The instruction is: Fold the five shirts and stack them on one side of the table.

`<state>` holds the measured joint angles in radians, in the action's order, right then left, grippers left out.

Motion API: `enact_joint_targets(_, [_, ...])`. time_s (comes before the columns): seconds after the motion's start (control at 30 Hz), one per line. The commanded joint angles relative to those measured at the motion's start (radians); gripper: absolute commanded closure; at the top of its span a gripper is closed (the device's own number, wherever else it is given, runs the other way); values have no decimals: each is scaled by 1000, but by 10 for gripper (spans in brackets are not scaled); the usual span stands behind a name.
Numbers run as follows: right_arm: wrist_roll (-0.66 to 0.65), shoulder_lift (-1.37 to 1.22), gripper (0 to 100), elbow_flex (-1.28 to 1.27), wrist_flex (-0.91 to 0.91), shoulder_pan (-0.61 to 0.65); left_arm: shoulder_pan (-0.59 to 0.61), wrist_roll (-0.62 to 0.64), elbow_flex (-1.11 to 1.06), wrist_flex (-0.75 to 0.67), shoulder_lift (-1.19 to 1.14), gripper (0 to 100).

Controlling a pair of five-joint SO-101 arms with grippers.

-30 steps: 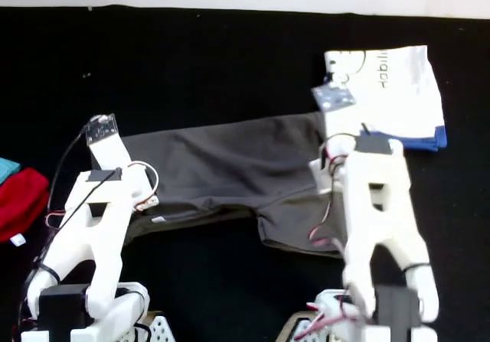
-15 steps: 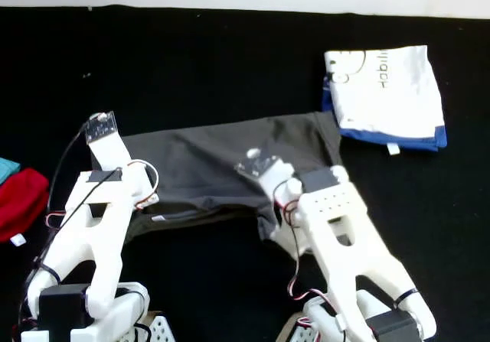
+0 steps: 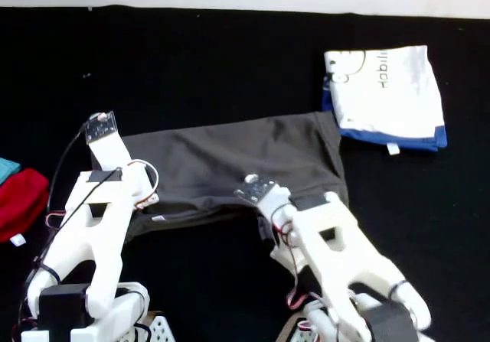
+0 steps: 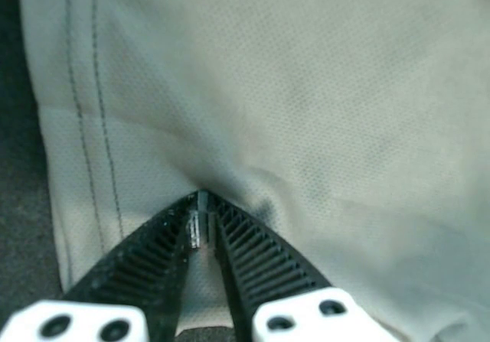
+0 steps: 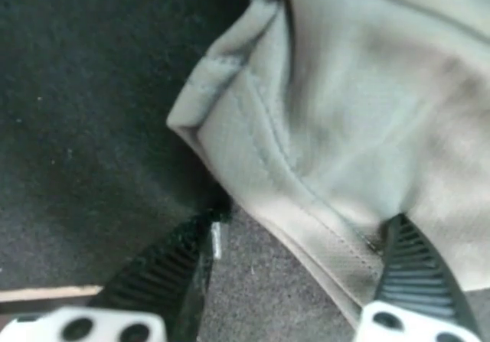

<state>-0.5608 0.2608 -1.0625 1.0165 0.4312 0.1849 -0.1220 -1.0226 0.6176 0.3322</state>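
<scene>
When looking down from the high view, find the grey shirt [image 3: 230,162] spread flat at the centre of the black table [image 3: 214,59], long side running nine o'clock to three o'clock. At its nine-o'clock end, note the left arm [image 3: 99,212] lying over the cloth and hiding that edge. Through the left wrist view, see the left gripper [image 4: 200,231] clamped tight on a pinch of the shirt just beside a double-stitched hem [image 4: 80,128], fabric puckering at the tips. At the shirt's six-o'clock edge, find the right arm [image 3: 329,239] covering the near corner towards four o'clock. Through the right wrist view, see the right gripper [image 5: 295,269] spread wide with nothing gripped, a rolled, stitched edge of the shirt lying between the two fingers [image 5: 168,269] and black table showing in the rest of the gap. Towards two o'clock, find a folded white shirt [image 3: 387,82] stacked on a folded blue shirt [image 3: 429,140], blue showing as a strip along the stack's six-o'clock side; grey shirt's three-o'clock corner just beside that strip, contact impossible to judge. At the table's nine-o'clock edge, note a red shirt [image 3: 21,200] bunched up, a sliver of teal cloth [image 3: 6,167] just past it towards twelve o'clock, both well apart from the grey shirt.
</scene>
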Motion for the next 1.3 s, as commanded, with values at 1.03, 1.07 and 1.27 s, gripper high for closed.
enact_joint_targets(1.03, [-3,-478,990,1198,354,-211,-18,6,4,-18,18,990])
enact_joint_targets(1.07, [-2,-526,988,1241,354,-211,-18,6,5,-18,18,990])
enact_joint_targets(1.27, [195,-771,807,1497,354,-236,-18,6,5,-18,18,990])
